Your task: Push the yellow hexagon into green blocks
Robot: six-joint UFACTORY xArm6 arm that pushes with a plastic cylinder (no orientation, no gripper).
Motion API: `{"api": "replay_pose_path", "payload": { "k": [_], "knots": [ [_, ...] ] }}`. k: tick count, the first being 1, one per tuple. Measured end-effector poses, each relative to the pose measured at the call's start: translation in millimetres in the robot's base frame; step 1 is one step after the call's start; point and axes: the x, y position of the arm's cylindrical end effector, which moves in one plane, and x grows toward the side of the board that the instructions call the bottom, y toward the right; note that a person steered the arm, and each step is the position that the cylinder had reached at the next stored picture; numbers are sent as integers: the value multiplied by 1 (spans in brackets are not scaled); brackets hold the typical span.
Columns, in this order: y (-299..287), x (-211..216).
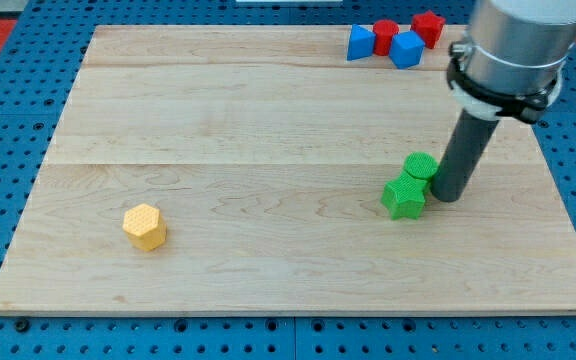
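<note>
The arm's grey housing [520,45] is cut off by the view's top, just to the right of a red block [428,27].

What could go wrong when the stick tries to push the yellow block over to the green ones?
My tip sits right beside the two green blocks, on their right in the view, so moving off carelessly could knock them away. The yellow hexagon lies far off toward the view's left, so over such a long push it might slip off the tip sideways. It also sits near the board's bottom edge, so a badly aimed push could send it off.
</note>
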Motion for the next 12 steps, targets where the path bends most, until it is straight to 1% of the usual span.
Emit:
{"api": "replay_pose_path", "payload": {
  "k": [1,2,3,4,5,6,7,8,9,10,11,12],
  "knots": [
    [16,38],
    [6,82],
    [-100,100],
    [-233,103],
    [-316,74],
    [-321,36],
    [-331,10],
    [-389,-6],
    [-301,-27],
    [-252,-50],
    [-249,-69],
    [-150,-69]
  ]
}}
